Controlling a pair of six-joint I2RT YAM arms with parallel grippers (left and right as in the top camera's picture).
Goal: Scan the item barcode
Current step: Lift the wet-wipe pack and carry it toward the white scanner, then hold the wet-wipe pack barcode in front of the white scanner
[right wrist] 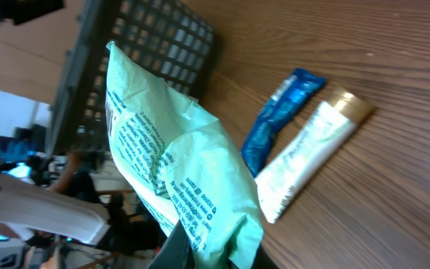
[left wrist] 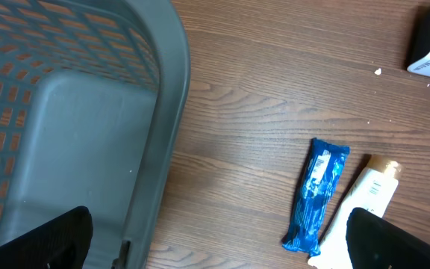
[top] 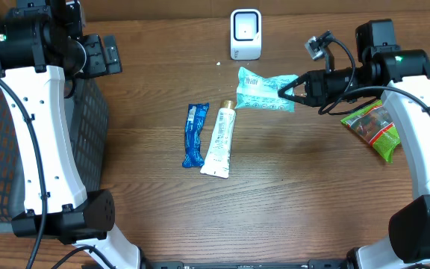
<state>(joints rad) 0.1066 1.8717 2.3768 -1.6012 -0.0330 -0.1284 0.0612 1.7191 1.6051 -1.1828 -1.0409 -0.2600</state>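
My right gripper (top: pixel 284 91) is shut on one end of a mint-green printed packet (top: pixel 263 91), holding it off the table just below the white barcode scanner (top: pixel 245 33). In the right wrist view the packet (right wrist: pixel 178 157) stands up from the gripper (right wrist: pixel 215 258) and shows small dark print; I cannot pick out a barcode. My left gripper (left wrist: pixel 215 250) hangs open beside the basket rim, with nothing between its black fingertips (left wrist: pixel 47 243). In the overhead view the left gripper (top: pixel 101 54) sits at the top left.
A blue wrapped bar (top: pixel 194 134) and a white tube (top: pixel 220 140) lie side by side mid-table. A green and red snack bag (top: pixel 373 128) lies at the right. A grey mesh basket (top: pixel 88 149) fills the left edge.
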